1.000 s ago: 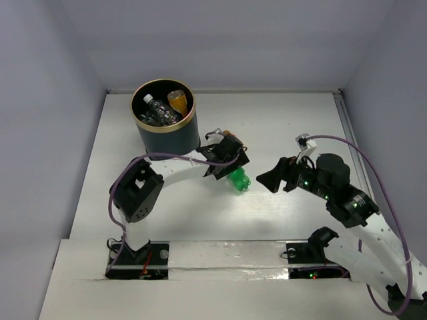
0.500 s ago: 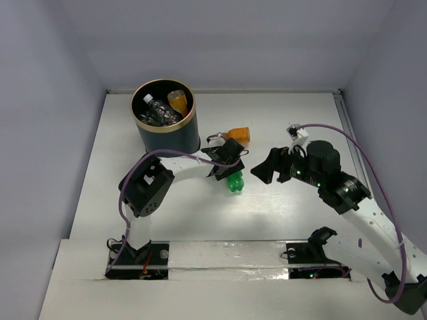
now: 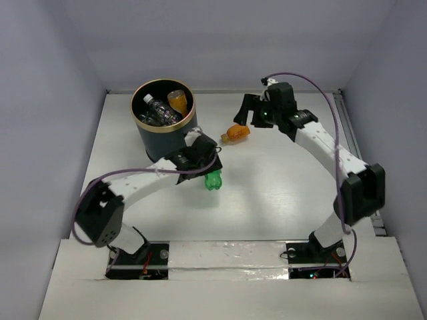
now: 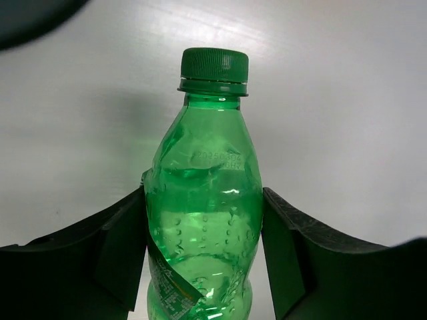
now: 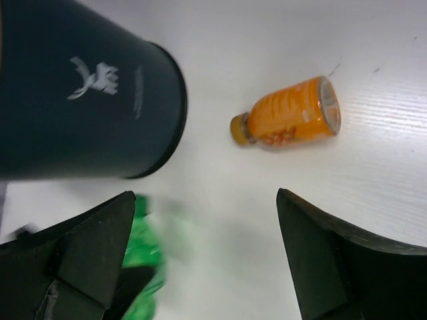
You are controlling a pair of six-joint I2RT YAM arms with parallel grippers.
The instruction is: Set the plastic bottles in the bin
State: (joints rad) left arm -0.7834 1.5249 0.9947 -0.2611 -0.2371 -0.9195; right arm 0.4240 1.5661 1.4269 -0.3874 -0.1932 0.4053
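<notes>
The dark navy bin (image 3: 167,137) with a gold rim stands at the far left and holds several bottles, among them a clear one (image 3: 159,109) and an orange one (image 3: 177,100). My left gripper (image 3: 208,171) is shut on a green bottle (image 3: 213,181), just right of the bin's base. In the left wrist view the fingers (image 4: 117,247) press both sides of the green bottle (image 4: 207,193), cap pointing away. An orange-filled bottle (image 3: 236,133) lies on its side on the table. My right gripper (image 3: 245,119) is open just beyond it. The right wrist view shows this bottle (image 5: 290,113), the bin (image 5: 80,100) and the blurred green bottle (image 5: 143,257).
White walls close the table on the left, back and right. The two arm bases sit at the near edge. A rail runs along the right edge (image 3: 350,127).
My right arm swung from the middle right to the far side, ending by the orange bottle. My left gripper moved left with the green bottle in it.
</notes>
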